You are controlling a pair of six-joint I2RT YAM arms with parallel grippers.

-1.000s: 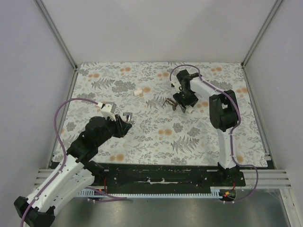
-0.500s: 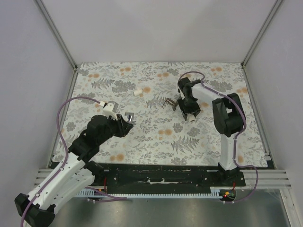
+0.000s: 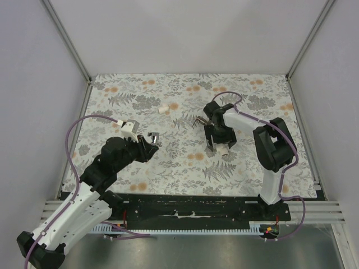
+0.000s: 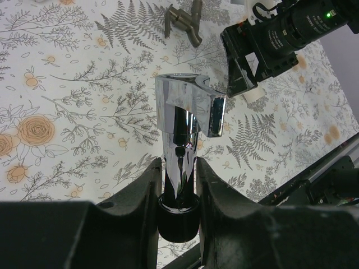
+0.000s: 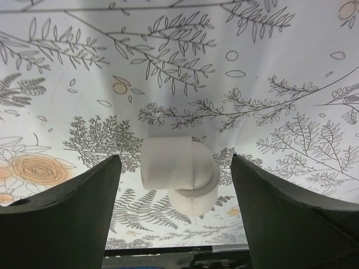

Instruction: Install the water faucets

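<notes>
Left gripper point(image 4: 179, 188): closed tight on a chrome faucet, with a finger point(image 4: 137, 193) pressed to each side of the lower stem. In the top view it's parked over the left-middle of the counter point(image 3: 168, 165).

Held faucet point(image 4: 186, 115): it's gripped low down, with a black collar seen between the gripper tips. The shiny stem sticks straight out of the gripper and the blocky head is turned to the right in the wrist view. Whether it's touching the counter can't be told.

Cylinder point(image 3: 163, 109): a small white stub lying loose toward the back of the counter, well apart from both grippers.

Loose faucet point(image 3: 199, 121): this one is lying on the counter near the middle, just left of the right arm's wrist and not held by anything. It looks duller and browner than the held one. It also shows at the top of the left wrist view.

Right gripper point(image 3: 219, 141): wide open and pointed down at the counter right of center, with nothing gripped.

Elbow point(image 5: 178, 171): a white plastic elbow fitting resting on the counter, framed between the two open fingers. A clear gap is seen on each side, so it's not touched.
</notes>
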